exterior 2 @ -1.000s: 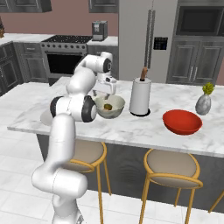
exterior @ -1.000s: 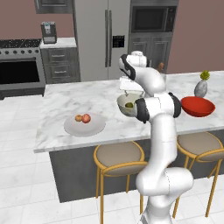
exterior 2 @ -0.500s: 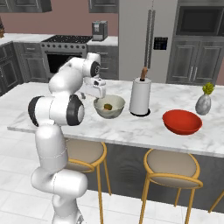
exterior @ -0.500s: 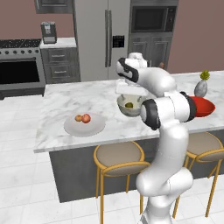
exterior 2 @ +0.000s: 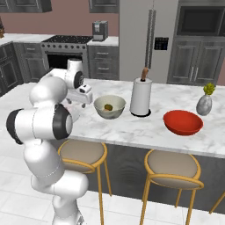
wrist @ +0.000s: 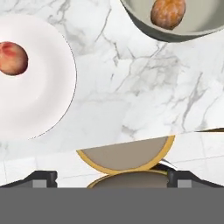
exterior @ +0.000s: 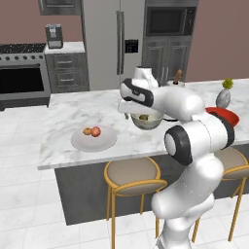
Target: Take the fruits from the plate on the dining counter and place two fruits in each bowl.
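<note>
The pale grey plate [exterior: 104,142] lies on the dining counter [exterior: 68,109] and carries an orange-brown fruit [exterior: 87,131] and a reddish fruit [exterior: 96,131]. To its right stands the beige-grey bowl [exterior: 151,121]. My gripper [exterior: 128,114] hangs open and empty above the counter, between the plate and this bowl. In the hand view the plate [wrist: 43,96] lies at the left with the reddish fruit [wrist: 13,58]. The bowl [wrist: 197,26] at the top right holds an orange-brown fruit [wrist: 167,12]. The red bowl [exterior 2: 183,122] stands further right. My gripper [wrist: 111,179] has its fingertips wide apart.
A paper towel roll [exterior 2: 140,96] stands to the right of the beige-grey bowl [exterior 2: 110,107], and a small vase [exterior 2: 204,103] behind the red bowl. Gold-framed stools [exterior: 133,174] stand under the counter's near edge, one stool [wrist: 127,155] below the hand. Cabinets and a fridge line the back wall.
The arm has swung left from above the beige-grey bowl toward the plate. The gripper has stayed open and empty. The fruits have not moved.
</note>
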